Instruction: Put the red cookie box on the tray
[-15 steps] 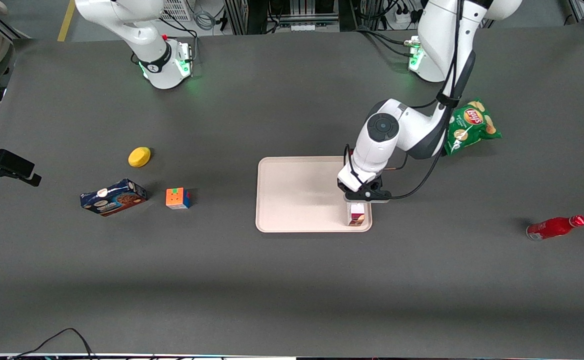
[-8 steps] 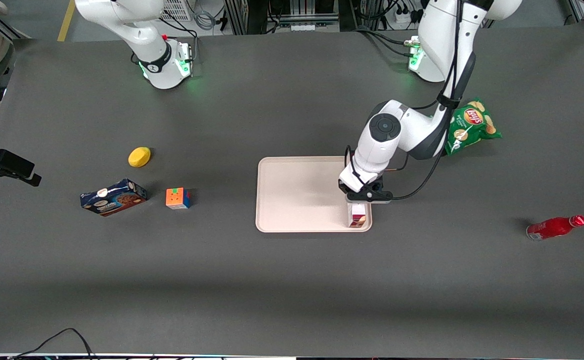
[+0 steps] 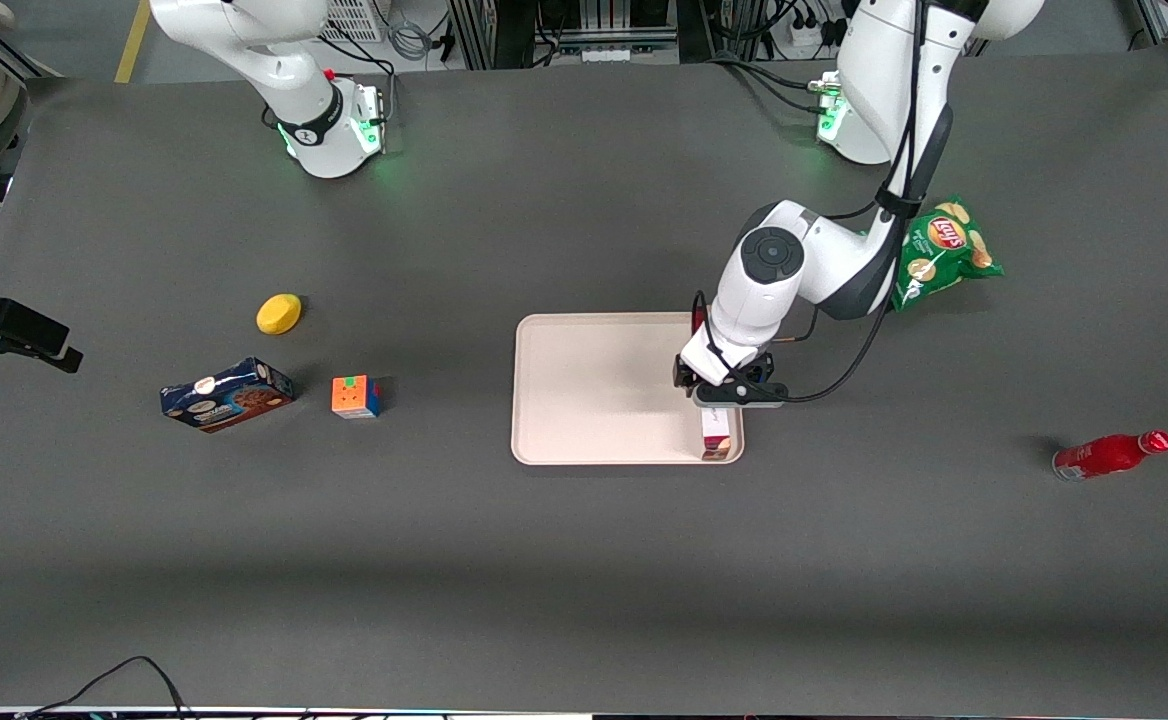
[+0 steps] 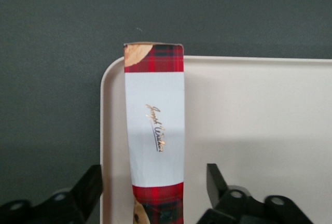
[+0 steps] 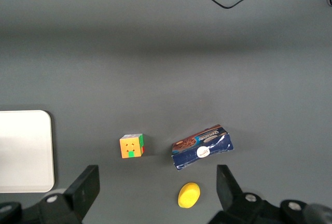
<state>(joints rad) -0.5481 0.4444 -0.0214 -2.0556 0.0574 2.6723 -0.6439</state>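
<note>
The red cookie box (image 4: 154,130), dark red plaid with a white middle section, lies flat on the pale tray (image 4: 259,120) along the tray's short rim toward the working arm's end. In the front view only its near end (image 3: 715,441) shows below the wrist, on the tray (image 3: 594,390). My left gripper (image 4: 154,182) is right above the box, near its middle. Its black fingers (image 4: 91,182) stand apart from the carton with a gap on each side. In the front view the gripper (image 3: 722,386) hovers over the tray's rim.
A blue cookie box (image 3: 227,394), a colour cube (image 3: 355,396) and a yellow object (image 3: 279,313) lie toward the parked arm's end. A green chips bag (image 3: 942,252) and a red bottle (image 3: 1110,455) lie toward the working arm's end.
The box has gone down flat onto the tray, and its visible end now looks smaller and lower. The fingers have let go of it. The wrist has stayed nearly in place.
</note>
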